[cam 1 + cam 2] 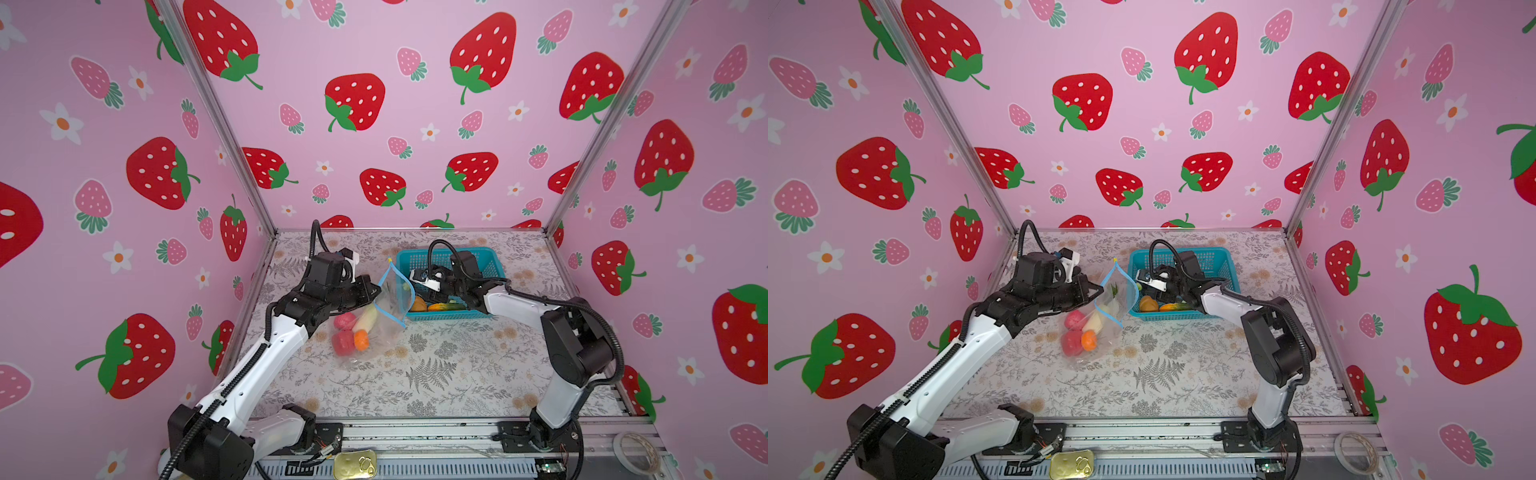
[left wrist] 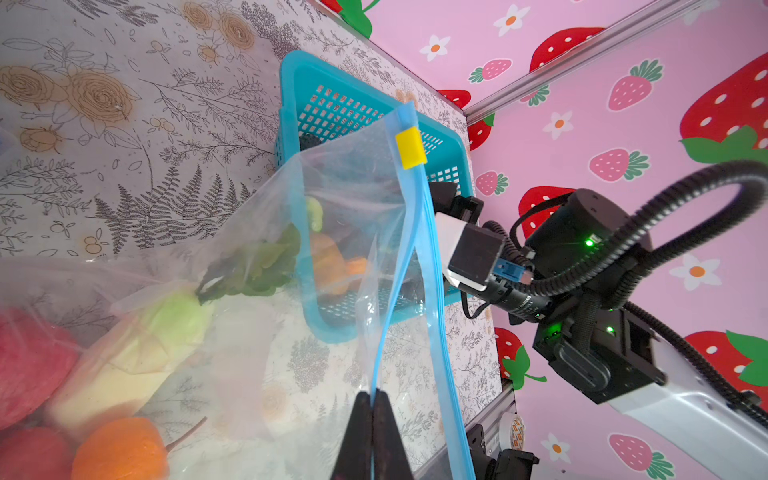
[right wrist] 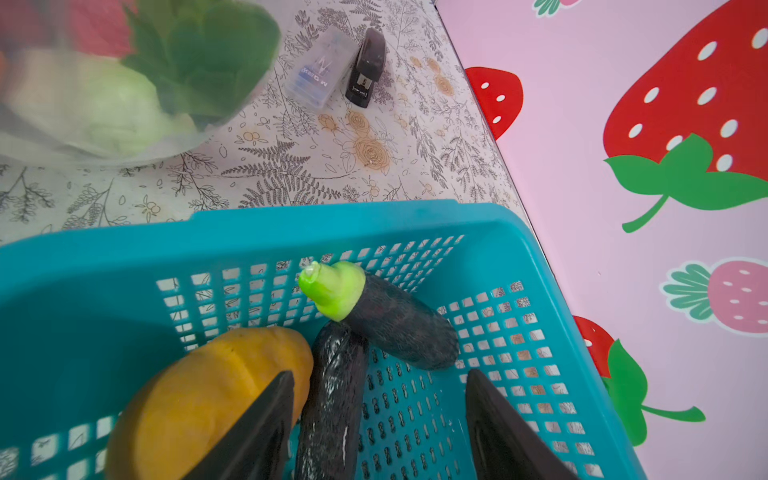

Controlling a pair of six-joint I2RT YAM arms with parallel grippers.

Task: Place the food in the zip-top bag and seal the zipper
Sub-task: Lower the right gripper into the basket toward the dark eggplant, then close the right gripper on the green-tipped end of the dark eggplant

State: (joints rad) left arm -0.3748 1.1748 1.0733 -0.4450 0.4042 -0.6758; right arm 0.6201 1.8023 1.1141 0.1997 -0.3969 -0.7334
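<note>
Top views are both showing a gold tin [image 1: 355, 464] and a roll of tape [image 1: 636, 451] lying on the metal rail [image 1: 415, 434] nearest the camera. Past them, the flowered table [image 1: 436, 374] is carrying the bag [image 1: 392, 328], which is lying left of the middle with its mouth lifting toward the teal basket [image 1: 444, 252]. Two red lumps [image 1: 345, 321], an orange [image 1: 361, 340] and a white radish [image 1: 368, 318] are resting inside the bag, touching one another.

The left gripper [image 2: 374, 399] is meeting the bag's mouth from the left. In the left wrist view its jaws are pressing fully together on one lip of the blue zipper [image 2: 438, 291], and the two lips are bowing apart, leaving the mouth gaping. The yellow slider [image 2: 410, 148] is sitting at the zipper's far end.

Just beyond the bag, the basket is standing on the table. The right gripper [image 3: 379, 374] is dipping into it, jaws standing wide apart and gripping nothing. Between its fingers one dark eggplant [image 3: 332, 399] is lying on the basket floor, just beside one finger. A second eggplant [image 3: 399, 328], green-capped, is lying at its end, and a yellow-orange piece [image 3: 199, 399] is lying outside that same finger. A green-orange cucumber [image 1: 446, 307] is showing in the basket in both top views.

Farther off, a black stapler [image 3: 368, 66] and a clear box [image 3: 320, 68] are lying side by side near the strawberry-printed walls [image 1: 415, 62].
</note>
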